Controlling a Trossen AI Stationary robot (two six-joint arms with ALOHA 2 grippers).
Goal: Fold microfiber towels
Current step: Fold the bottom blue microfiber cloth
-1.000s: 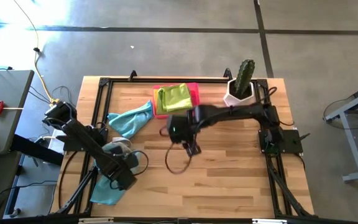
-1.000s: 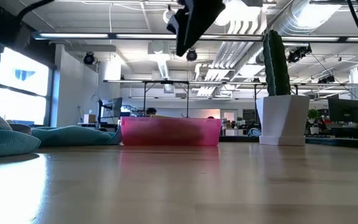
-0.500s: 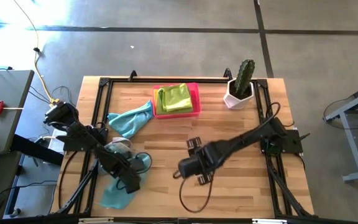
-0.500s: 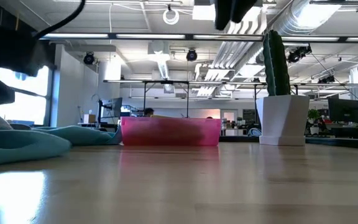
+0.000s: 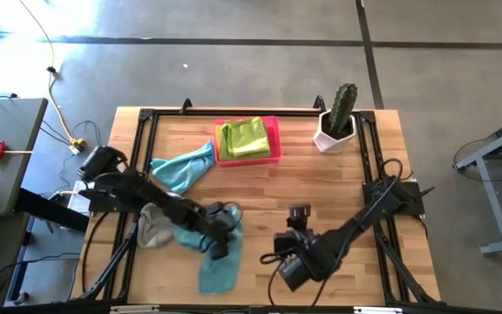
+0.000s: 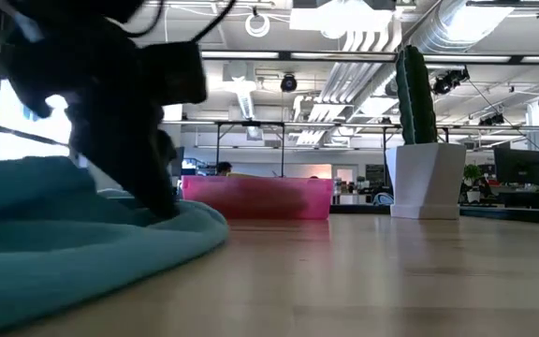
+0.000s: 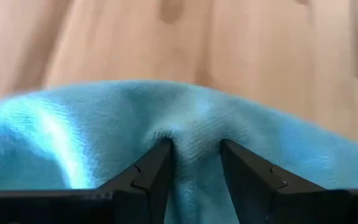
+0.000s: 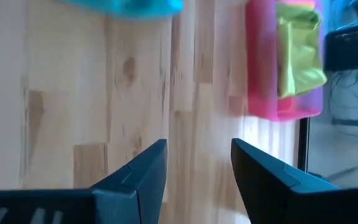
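My left gripper is shut on a teal-blue microfiber towel that lies crumpled on the table's near middle. A grey towel lies bunched at the left. A second teal towel lies spread near the pink tray, which holds a folded lime-green towel. My right gripper is open and empty, high over the bare wood right of the teal towel, near the near edge. My left gripper pinches a raised fold of the teal towel between its two fingers, which come from above and point down. The cloth bunches into a ridge at the fingertips. The rest of the towel lies slack on the table.
A cactus in a white pot stands at the far right, beside the tray. A black frame runs round the table's edges. Bare wood lies between the tray and my right arm.
My left gripper has gone toward the table's right edge, dragging the teal towel along the table from the near left corner to the near middle. My right gripper has gone from beside the tray toward the near edge.
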